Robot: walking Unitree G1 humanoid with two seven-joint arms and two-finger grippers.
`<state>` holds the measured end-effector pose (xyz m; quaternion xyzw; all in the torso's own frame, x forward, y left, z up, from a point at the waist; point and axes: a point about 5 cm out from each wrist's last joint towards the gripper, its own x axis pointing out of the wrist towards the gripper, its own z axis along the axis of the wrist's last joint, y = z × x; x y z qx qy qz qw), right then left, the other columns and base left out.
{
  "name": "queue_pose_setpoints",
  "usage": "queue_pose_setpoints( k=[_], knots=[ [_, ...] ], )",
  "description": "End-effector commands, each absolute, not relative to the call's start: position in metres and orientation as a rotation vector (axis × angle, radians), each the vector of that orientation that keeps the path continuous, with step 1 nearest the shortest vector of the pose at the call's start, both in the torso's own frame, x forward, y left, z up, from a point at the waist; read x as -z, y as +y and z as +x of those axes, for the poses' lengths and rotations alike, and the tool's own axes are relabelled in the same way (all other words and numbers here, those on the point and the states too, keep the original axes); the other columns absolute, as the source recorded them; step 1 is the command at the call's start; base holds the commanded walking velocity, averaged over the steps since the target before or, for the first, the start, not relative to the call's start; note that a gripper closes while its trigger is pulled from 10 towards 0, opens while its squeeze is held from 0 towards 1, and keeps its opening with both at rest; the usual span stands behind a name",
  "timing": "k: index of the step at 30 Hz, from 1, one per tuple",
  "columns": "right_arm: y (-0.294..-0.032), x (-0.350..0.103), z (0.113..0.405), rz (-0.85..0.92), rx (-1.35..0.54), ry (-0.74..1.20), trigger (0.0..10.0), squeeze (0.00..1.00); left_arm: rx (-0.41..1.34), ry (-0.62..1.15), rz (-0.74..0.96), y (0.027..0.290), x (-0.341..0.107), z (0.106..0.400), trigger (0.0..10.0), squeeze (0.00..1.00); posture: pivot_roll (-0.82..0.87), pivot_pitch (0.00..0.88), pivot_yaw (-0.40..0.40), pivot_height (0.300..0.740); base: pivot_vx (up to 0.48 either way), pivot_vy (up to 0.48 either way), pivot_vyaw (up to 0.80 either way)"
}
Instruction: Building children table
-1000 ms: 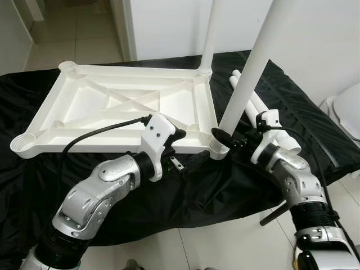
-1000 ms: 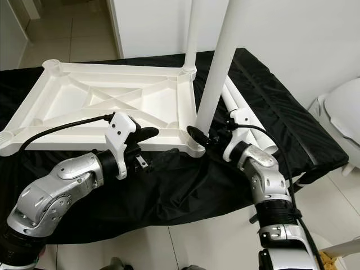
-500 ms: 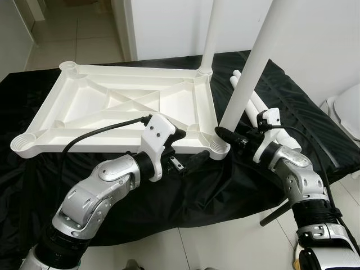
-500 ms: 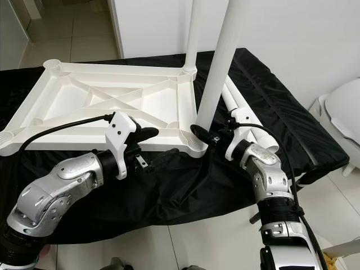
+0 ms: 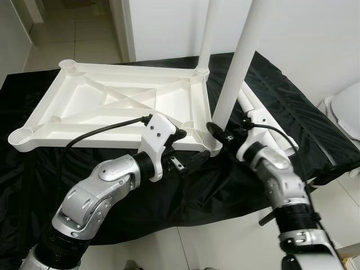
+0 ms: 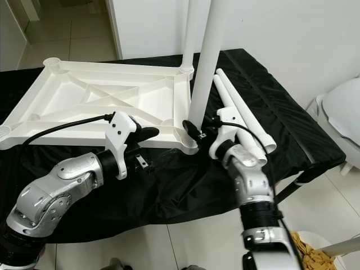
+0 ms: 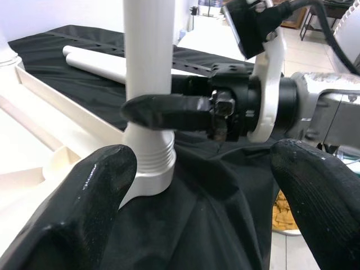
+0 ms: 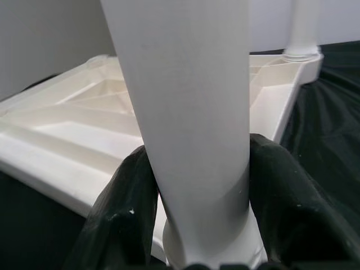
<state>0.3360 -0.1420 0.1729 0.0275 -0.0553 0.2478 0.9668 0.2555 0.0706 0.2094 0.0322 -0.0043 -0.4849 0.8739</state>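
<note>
The white tabletop [image 5: 112, 101] lies upside down on a black cloth [image 5: 236, 185]. One white leg [image 5: 203, 39] stands in its far right corner. A second leg [image 5: 236, 67] stands in the near right corner socket [image 5: 212, 147], with my right gripper [image 5: 216, 130] shut on its lower end. In the right wrist view both black fingers [image 8: 121, 214] press that leg [image 8: 185, 112] from either side. My left gripper [image 5: 194, 160] hovers open in front of the same corner, just below the tabletop's front edge, its fingers [image 7: 107, 185] spread wide and holding nothing.
Two loose white legs [image 6: 239, 109] lie on the cloth to the right of the tabletop. A white rounded fixture [image 5: 346, 107] stands at the far right. A bin with yellowish contents [image 6: 312, 253] sits on the tiled floor. A white wall rises behind.
My right arm has swung left and nearer the corner, and the leg it holds now stands straighter in the socket. The left arm has not moved. The view shifted slightly.
</note>
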Motion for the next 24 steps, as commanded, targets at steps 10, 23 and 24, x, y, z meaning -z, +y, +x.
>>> queue_pose_setpoints(
  k=[10, 23, 24],
  knots=[
    [-0.13, -0.166, 0.331, 0.129, -0.369, -0.095, 10.0, 0.0, 1.072, -0.013, 0.068, 0.07, -0.213, 0.251, 10.0, 0.0, -0.01, 0.082, 0.009, 0.74, 0.0, 0.0, 0.0],
    [-0.121, -0.164, 0.331, 0.159, -0.254, -0.096, 10.0, 0.0, 1.068, -0.014, 0.069, 0.071, -0.213, 0.252, 10.0, 0.0, -0.01, 0.079, 0.006, 0.74, 0.0, 0.0, 0.0],
    [-0.12, -0.164, 0.331, 0.165, -0.239, -0.094, 10.0, 0.0, 1.067, -0.014, 0.069, 0.071, -0.213, 0.252, 10.0, 0.0, -0.01, 0.079, 0.005, 0.74, 0.0, 0.0, 0.0]
  ],
)
